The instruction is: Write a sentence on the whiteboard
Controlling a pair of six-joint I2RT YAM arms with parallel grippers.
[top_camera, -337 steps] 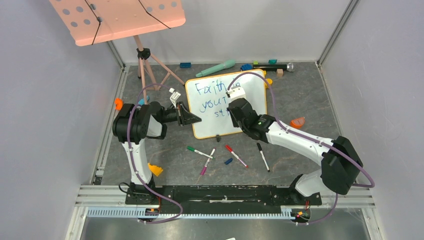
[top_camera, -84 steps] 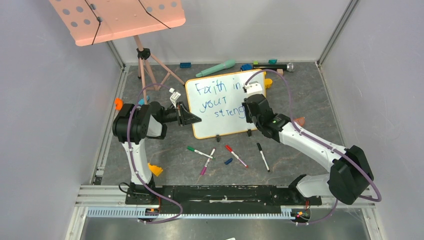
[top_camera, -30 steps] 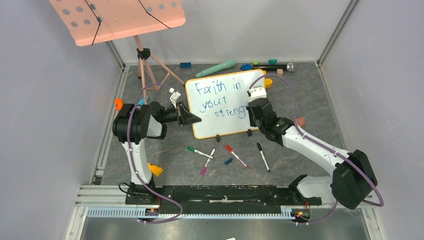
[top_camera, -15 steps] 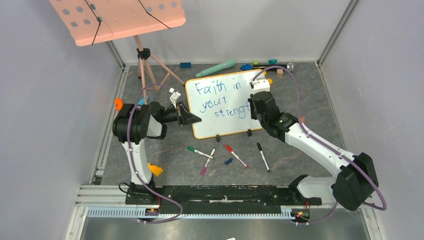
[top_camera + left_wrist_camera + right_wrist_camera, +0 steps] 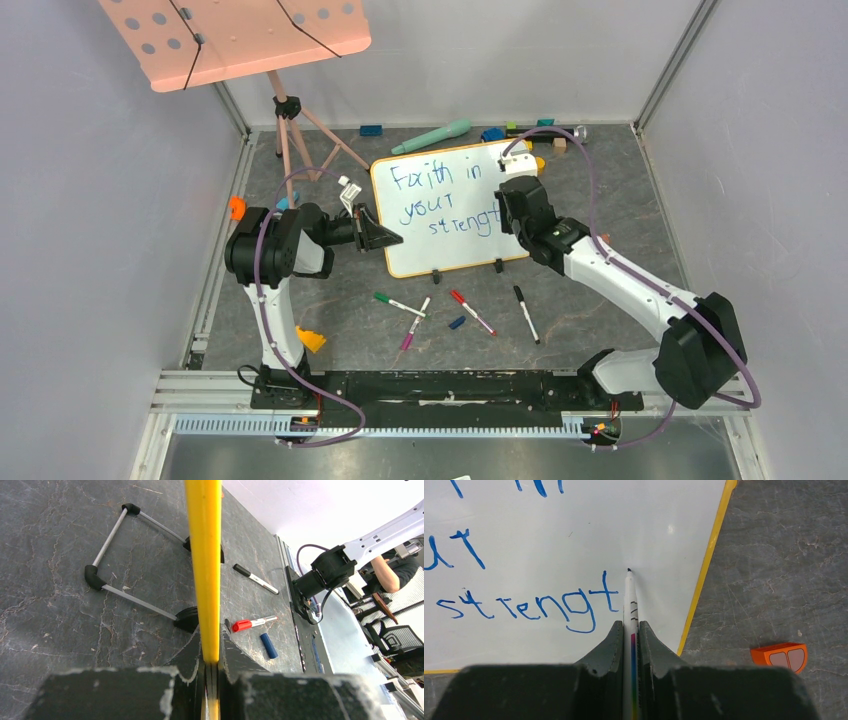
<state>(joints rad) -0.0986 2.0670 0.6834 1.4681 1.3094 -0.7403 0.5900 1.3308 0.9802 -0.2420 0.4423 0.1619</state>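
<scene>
Right gripper point(image 5: 630, 627): jaws clamped on a white marker point(image 5: 630, 597), barrel pointing to 12 o'clock in the wrist view. Its dark tip is down at the whiteboard point(image 5: 574, 535), at 1 o'clock of the last blue stroke; actual contact cannot be told.

Sentence point(image 5: 531, 605): the bottom line reads "strengt". The top view shows "Faith in" on the first line and "your" on the second. The board's yellow edge runs near the tip at 3 o'clock.

Orange block point(image 5: 780, 656) sits on the grey table point(image 5: 784, 555) at 4 o'clock of the tip, apart from the board.

Left gripper point(image 5: 212, 652): pinched tight on the board's yellow frame point(image 5: 204, 555), at the board's 9 o'clock edge in the top view. A wire stand point(image 5: 125, 592) lies on the table behind the board.

Loose markers point(image 5: 471, 311) and a blue cap point(image 5: 456, 322) lie at 6 o'clock of the board, near it.
</scene>
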